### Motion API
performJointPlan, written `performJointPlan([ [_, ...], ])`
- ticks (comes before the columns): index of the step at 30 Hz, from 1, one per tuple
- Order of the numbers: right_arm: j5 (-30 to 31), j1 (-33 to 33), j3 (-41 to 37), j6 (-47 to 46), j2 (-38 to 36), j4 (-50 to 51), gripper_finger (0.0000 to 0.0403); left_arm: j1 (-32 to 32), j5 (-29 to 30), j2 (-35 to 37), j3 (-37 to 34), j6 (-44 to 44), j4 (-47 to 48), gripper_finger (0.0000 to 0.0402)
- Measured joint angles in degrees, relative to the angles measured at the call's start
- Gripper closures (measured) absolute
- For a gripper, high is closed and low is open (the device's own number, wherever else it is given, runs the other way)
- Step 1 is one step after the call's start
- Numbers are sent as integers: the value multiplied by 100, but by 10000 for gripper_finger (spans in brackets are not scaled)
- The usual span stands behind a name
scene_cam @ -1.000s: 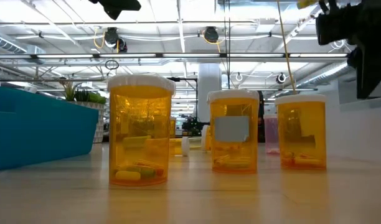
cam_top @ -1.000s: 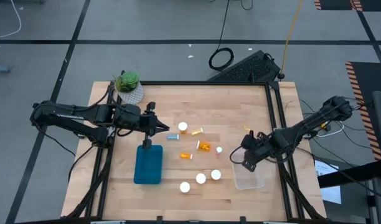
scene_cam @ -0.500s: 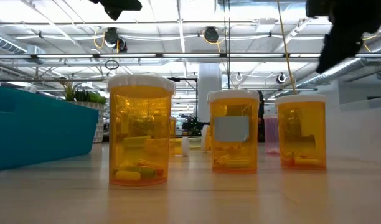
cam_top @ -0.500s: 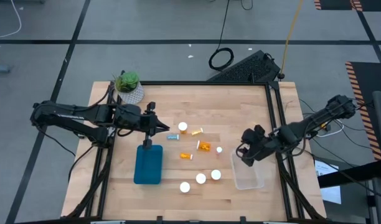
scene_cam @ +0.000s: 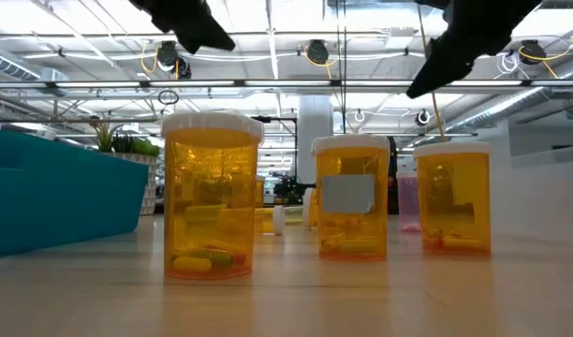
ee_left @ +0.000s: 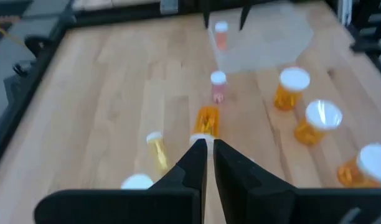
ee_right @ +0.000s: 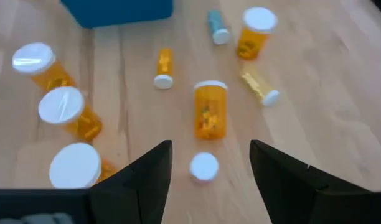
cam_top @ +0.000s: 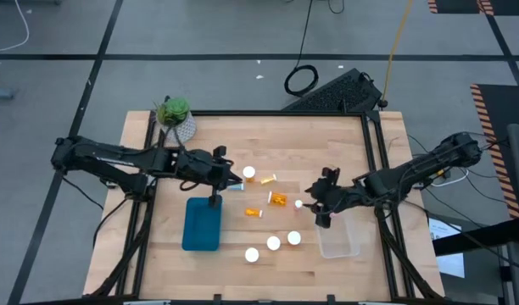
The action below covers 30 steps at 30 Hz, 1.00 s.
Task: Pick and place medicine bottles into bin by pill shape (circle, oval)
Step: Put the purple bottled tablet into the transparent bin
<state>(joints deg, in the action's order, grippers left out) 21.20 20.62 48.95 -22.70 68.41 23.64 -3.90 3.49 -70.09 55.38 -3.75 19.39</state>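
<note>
A pale wooden table (cam_top: 268, 161) sits in a black frame on a grey workshop floor, with a potted plant (cam_top: 175, 115) at its 10 o'clock corner. A blue bin (cam_top: 202, 224) stands at about 8 o'clock from the table's centre and a clear bin (cam_top: 340, 241) at about 4 o'clock.

The medicine bottles (cam_top: 278, 200) are scattered across the middle, some lying down, with three upright white-capped ones in a row toward 6 o'clock. One small bottle appears to lie already inside the clear bin in the left wrist view, though that picture is too soft to be sure.

The right gripper (cam_top: 317, 203) hangs just beside the clear bin's inner edge with its fingers partly open. In its wrist view a small upright white-capped bottle (ee_right: 204, 167) sits between them, and a toppled bottle (ee_right: 209, 109) lies just beyond it. The left gripper (cam_top: 230, 180) reaches in from 9 o'clock above the blue bin's far end, fingers pressed nearly together and holding nothing.

The risks, as I judge them:
- The partly open right fingers could knock the upright bottle over or nudge the toppled one, which would roll.
- The pill shape is hard to read here, so a bottle could go to the wrong bin.
- Both arms converge on the same cluster and could collide.
</note>
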Motion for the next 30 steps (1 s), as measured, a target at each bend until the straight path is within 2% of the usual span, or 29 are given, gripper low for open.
performJointPlan([
  [12, -1086, -892, 315, 555, 1189, 5, 193, 0, -4, -266, 6, 302, 18, 369],
  [16, -1104, -933, 531, 586, 1494, 273, 185, -41, -6, -268, 6, 429, 45, 369],
  [25, -1250, -941, 586, 581, 1848, 403, 142, -190, 0, -268, 6, 401, 46, 369],
  [30, -1388, -946, 586, 540, 1864, 472, 147, -191, -1, -268, 6, 400, 46, 369],
])
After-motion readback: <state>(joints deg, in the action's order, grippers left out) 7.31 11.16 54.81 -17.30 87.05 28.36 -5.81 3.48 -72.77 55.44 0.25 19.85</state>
